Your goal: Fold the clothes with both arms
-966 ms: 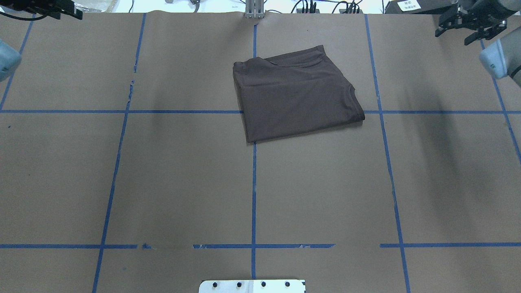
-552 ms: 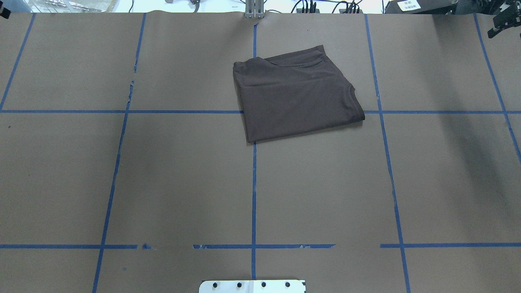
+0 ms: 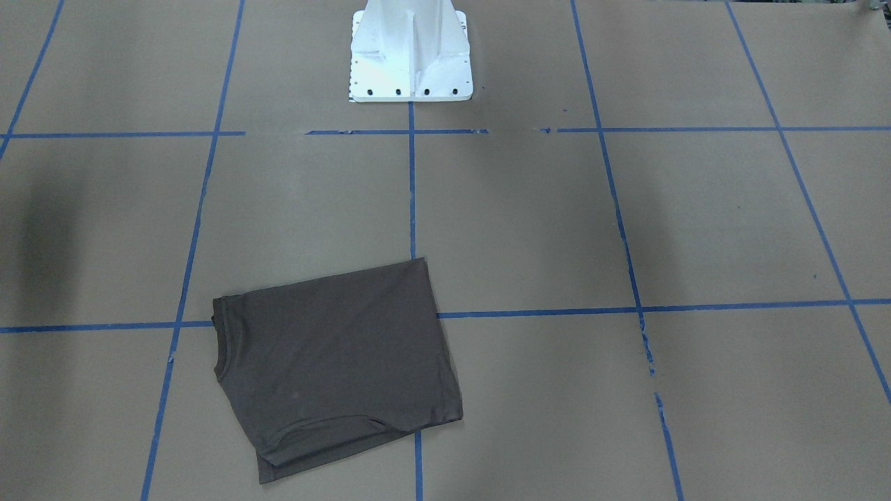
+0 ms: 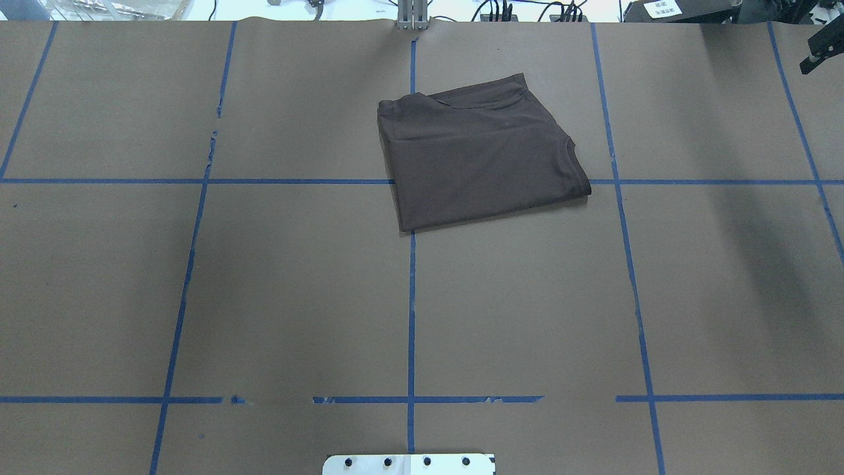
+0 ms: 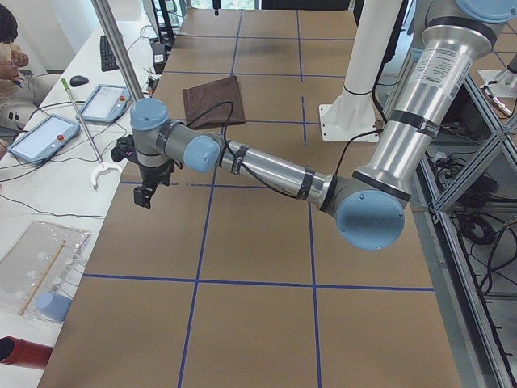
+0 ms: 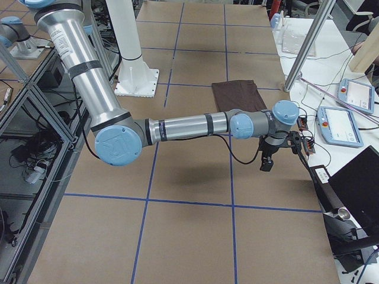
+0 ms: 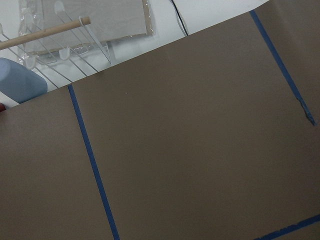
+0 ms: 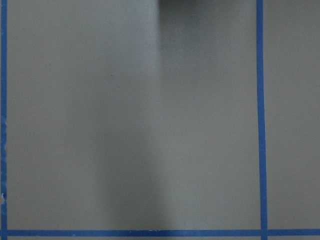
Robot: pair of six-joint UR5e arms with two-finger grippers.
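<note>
The dark brown T-shirt (image 4: 478,155) lies folded into a rough rectangle on the brown paper, far of centre; it also shows in the front view (image 3: 334,362) and both side views (image 5: 212,99) (image 6: 235,94). Nothing touches it. My left gripper (image 5: 145,196) hangs over the table's far left edge, well away from the shirt; it is open. My right gripper (image 6: 267,164) hangs near the far right edge; only a black fragment of it (image 4: 817,56) shows overhead, and its state is unclear. Both wrist views show bare paper and blue tape, the left one also the bench with a clear rack.
The white pedestal base (image 3: 411,56) stands at the robot's side of the table. A side bench beyond the far edge holds tablets (image 5: 40,137) (image 6: 343,124), a clear rack (image 7: 65,45) and metal poles (image 5: 121,48). A person (image 5: 8,40) sits there.
Both arms have swung outward. The left gripper has left the overhead view and the right one has slid to its top right edge. The shirt has not moved.
</note>
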